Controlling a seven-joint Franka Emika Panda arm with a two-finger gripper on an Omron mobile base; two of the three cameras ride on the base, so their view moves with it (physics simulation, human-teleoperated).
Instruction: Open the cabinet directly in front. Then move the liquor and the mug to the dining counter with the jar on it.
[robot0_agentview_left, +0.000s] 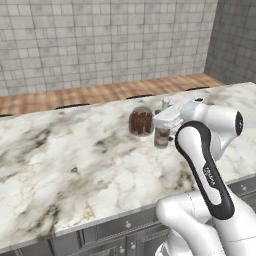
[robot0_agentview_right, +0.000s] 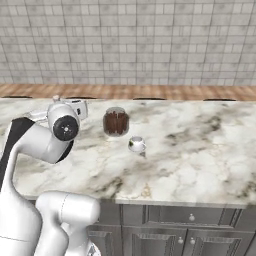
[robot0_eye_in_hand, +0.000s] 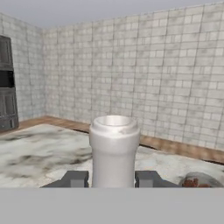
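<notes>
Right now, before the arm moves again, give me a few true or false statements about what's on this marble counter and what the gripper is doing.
1. The mug stands on the dining counter. True.
2. The gripper is empty. False: its fingers sit on either side of the liquor, closed on the neck.
3. The jar lies on its side. False: it stands upright, beside the mug.
4. The mug is stacked on top of the jar. False: it rests on the marble, apart from the jar.
5. The wall behind the counter is grey tile. True.
</notes>
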